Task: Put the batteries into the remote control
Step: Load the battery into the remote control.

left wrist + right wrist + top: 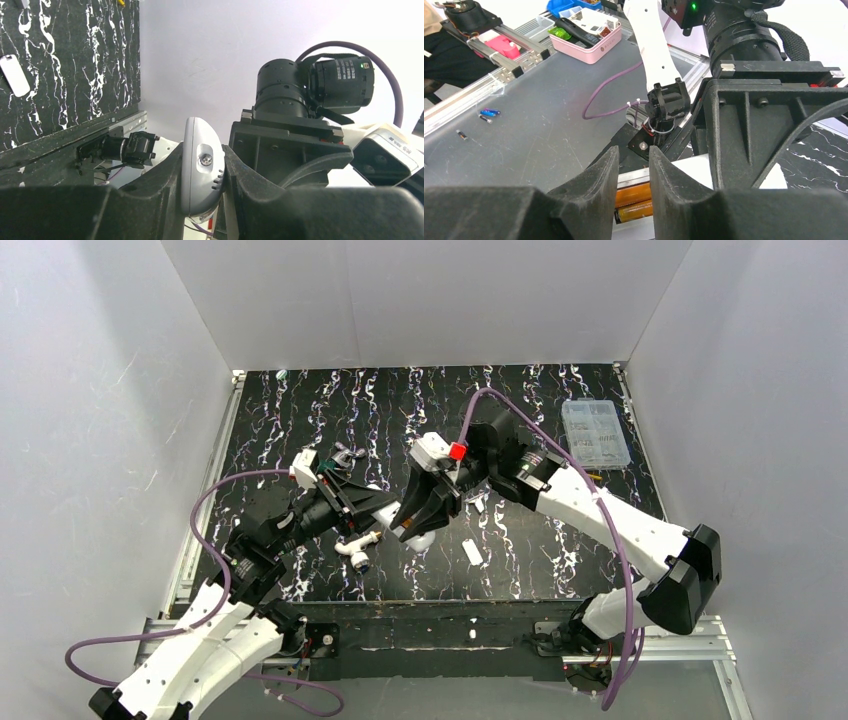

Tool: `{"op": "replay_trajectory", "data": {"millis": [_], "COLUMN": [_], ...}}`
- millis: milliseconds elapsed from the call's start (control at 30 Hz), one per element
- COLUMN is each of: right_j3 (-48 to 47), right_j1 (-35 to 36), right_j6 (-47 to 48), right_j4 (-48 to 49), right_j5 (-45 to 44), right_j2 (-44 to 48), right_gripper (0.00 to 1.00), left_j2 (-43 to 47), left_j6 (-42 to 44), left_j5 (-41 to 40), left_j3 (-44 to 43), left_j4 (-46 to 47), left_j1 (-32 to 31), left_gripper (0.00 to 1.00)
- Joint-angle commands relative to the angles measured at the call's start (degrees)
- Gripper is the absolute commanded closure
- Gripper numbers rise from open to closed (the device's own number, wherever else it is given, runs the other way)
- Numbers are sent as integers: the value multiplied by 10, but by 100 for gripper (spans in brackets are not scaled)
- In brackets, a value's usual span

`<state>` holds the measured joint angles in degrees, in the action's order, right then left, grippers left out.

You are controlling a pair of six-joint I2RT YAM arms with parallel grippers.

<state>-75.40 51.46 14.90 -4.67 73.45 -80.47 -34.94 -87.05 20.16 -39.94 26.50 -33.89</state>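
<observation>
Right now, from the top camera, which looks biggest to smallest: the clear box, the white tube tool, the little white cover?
1. clear box, biggest by far.
2. white tube tool.
3. little white cover, smallest, much smaller than the tool.

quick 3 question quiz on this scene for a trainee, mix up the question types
1. True or false: the left gripper is open and empty.
2. Where does the small white cover lie? A: in the right gripper. B: on the black mat. C: on top of the remote control.
3. How many orange batteries show beyond the right gripper's fingers?

Key: 1 false, it is shut on the remote control. 2 B. 3 two.
</observation>
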Motion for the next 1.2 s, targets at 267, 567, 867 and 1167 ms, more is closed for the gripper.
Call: {"op": "replay_trajectory", "data": {"millis": [267, 567, 867, 1167], "right_j3": [-43, -41, -12, 44], "right_j1": [3, 10, 14, 11], "right_j6": [-27, -49, -27, 38], "right_j4": [-30, -9, -5, -31], "right_j5": [0, -3, -43, -83], "right_j2": [6, 32, 84, 122], "right_gripper": [61, 58, 55, 60], "left_j2": [26, 21, 18, 21], "left_j6": [9, 9, 7, 6], "left_j5": [34, 36, 40, 42], "left_j3": [-32, -27, -25, -22], "left_j4": [40, 47, 54, 57], "left_j1": [0, 0, 0, 0], "left_gripper": [100, 100, 100, 100]}}
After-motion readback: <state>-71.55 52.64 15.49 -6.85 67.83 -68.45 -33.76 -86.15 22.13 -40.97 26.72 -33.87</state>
